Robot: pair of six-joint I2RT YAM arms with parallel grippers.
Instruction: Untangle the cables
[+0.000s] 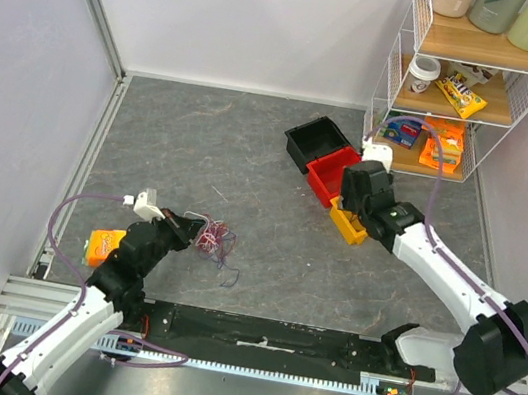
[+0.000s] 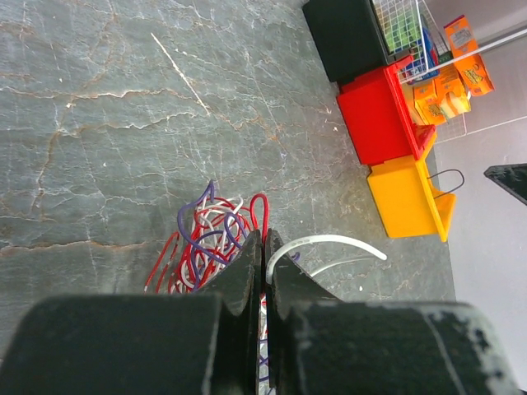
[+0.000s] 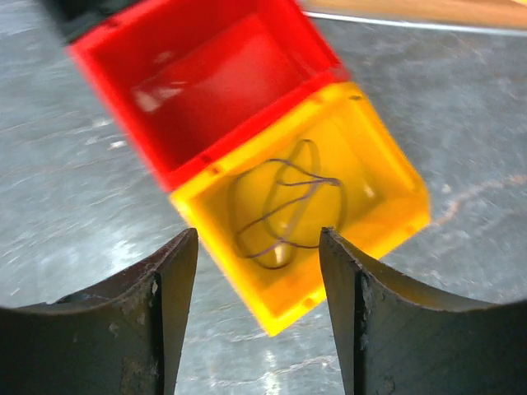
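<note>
Top external: cables [image 1: 214, 238]; shelf packets [image 1: 461, 93] illegible

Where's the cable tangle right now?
Top view: the cable tangle lies on the table left of centre, at the left gripper, well clear of the red bin. Left wrist view: shut fingers pinch a strand.

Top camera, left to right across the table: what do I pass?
Orange packet → left gripper → cable tangle → black bin → red bin → yellow bin → wire shelf.
</note>
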